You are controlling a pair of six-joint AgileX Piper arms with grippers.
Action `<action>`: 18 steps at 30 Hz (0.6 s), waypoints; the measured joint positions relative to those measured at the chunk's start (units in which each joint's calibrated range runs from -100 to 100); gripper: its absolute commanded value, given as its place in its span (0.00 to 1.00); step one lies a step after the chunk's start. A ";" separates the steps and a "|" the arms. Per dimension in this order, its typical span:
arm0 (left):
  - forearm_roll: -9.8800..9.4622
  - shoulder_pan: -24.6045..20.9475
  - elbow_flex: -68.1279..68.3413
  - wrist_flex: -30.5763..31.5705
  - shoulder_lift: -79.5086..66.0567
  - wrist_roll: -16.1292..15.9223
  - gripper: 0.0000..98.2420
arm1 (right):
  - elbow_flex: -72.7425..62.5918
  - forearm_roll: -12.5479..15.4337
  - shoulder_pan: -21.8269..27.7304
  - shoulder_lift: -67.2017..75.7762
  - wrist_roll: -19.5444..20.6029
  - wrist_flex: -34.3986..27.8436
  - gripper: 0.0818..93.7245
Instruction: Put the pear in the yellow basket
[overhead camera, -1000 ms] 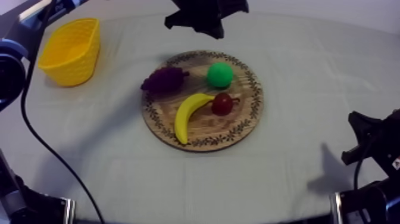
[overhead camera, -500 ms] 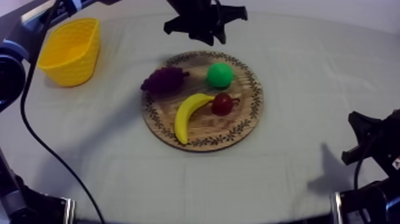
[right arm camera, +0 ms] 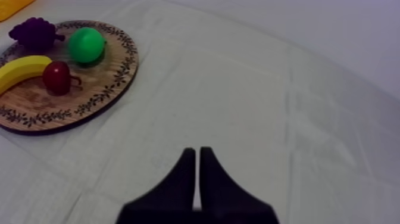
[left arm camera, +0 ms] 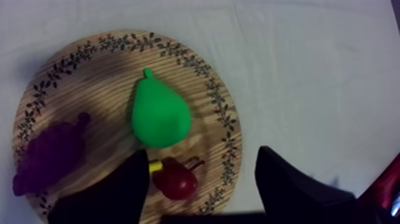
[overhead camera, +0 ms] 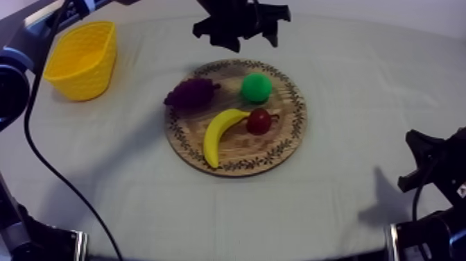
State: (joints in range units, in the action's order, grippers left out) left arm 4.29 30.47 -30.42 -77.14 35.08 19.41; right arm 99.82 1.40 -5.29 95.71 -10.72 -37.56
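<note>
The pear lies on the round wooden board, just beside the bunch of grapes. The banana and the small red fruit lie on the board too. The left hand hovers over the board's far edge, its fingers spread wide with nothing between them, and the pear is below it. The yellow basket stands on the table, well apart from the board on the left side. The right hand sits low at the right side, its fingers pressed together on nothing.

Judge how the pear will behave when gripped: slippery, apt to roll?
The pear looks smooth and rounded, so it may slip when pinched. It lies on its side on the board, so a nudge could roll it. As toy fruit it is probably light and stiff.
</note>
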 measured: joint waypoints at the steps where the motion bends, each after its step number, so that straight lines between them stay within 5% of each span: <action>1: 0.05 0.00 -0.27 0.04 0.06 -0.04 0.72 | 0.00 0.00 0.00 0.00 0.00 0.00 0.00; 18: -0.49 -0.89 -3.07 -1.55 9.46 1.76 0.69 | 0.00 0.00 0.00 0.00 -0.04 0.00 0.00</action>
State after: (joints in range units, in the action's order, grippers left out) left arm 3.80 29.59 -33.49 -78.68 44.54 21.17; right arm 99.82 1.40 -5.29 95.71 -10.76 -37.56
